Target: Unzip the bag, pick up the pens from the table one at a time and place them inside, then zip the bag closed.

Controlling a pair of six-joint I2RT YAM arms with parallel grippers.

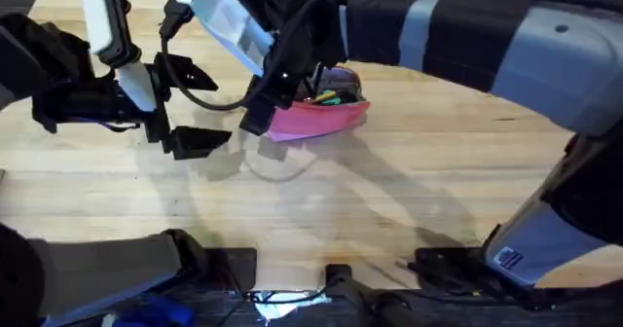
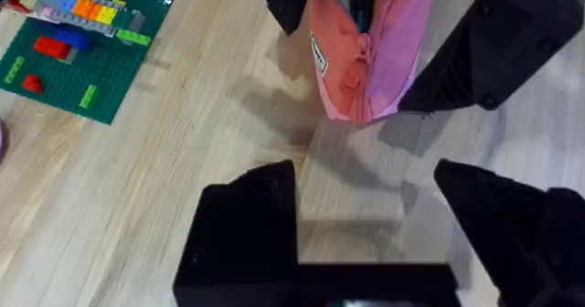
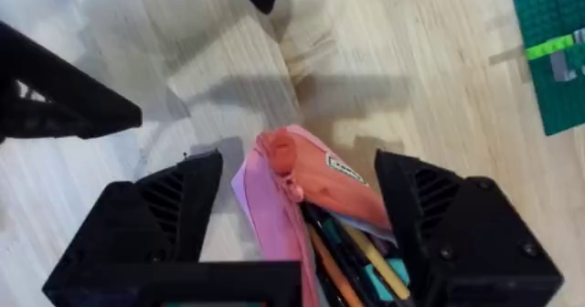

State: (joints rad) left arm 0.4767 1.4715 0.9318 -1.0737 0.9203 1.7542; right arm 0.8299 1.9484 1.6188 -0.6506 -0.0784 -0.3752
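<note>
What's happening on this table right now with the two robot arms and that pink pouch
The pink bag lies on the wooden table, unzipped, with pens already inside. The right gripper hangs open right over the bag's end, its fingers on either side of the fabric near the zipper. The left gripper is open and empty, hovering over bare table just short of the bag. Zipping it closed looks like the step left.

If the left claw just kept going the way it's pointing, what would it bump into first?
Probably the pink bag. The left gripper, open and empty, points across bare table at the bag's closed end, though the right gripper straddles the bag and could be hit first.
</note>
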